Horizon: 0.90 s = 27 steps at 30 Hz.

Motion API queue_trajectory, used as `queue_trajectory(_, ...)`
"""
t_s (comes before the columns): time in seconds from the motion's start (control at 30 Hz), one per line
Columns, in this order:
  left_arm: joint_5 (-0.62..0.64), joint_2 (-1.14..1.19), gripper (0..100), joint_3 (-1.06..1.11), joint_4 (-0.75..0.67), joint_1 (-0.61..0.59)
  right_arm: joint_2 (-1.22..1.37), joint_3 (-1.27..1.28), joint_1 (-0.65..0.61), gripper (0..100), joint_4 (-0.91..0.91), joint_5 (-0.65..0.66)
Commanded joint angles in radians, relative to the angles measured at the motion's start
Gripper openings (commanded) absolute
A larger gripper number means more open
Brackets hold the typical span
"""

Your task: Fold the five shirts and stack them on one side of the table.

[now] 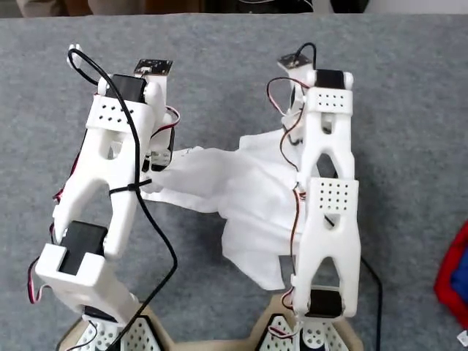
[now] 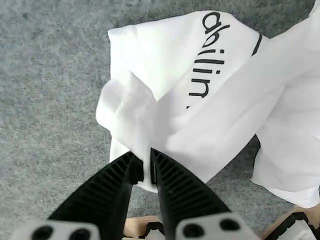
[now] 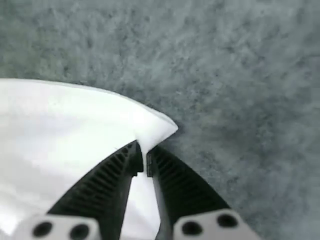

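Cloth pinched at two points is what matters here. The white shirt [image 1: 241, 190] lies crumpled in the middle of the high view, on the grey table [image 1: 409, 110], between the two arms. The left gripper [image 2: 146, 167] has its jaws drawn narrow on a bunched fold at the shirt's edge, left of centre in the high view. Black lettering [image 2: 207, 55] on the fabric shows just past that fold. The right gripper [image 3: 144, 162] is likewise closed to a slit on a pointed corner of the same shirt, which in the high view lies above and right of centre, mostly under that arm.

The span between the two grips runs across the frame and rises a little toward the right. The rest of the shirt trails from it toward the lower centre, loose and wrinkled. Each gripper therefore sits at one end of the shirt's long line, the right nearer the bulk than the left.

I judge the fold has hardly begun. Drawing the grips apart should spread the cloth flat, though the bunched left hold may carry more than one layer.

A blue and red cloth [image 1: 455, 274] lies at the right edge of the high view, well apart from the shirt
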Motion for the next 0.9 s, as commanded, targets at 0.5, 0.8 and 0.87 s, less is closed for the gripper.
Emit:
queue_trajectory(0.5, 0.008, -0.096, 2, -0.118, 0.008, 0.006, -0.456, -0.151, 0.125, 0.5, 0.023, -0.106)
queue_trajectory(0.8, 0.032, -0.42, 2, 0.055, 0.008, -0.002, -0.908, 0.081, 0.137, 0.5, 0.025, -0.138)
queue_trajectory(0.87, 0.032, -0.492, 2, 0.089, 0.008, -0.002, -1.032, 0.202, 0.142, 0.5, 0.025, -0.138)
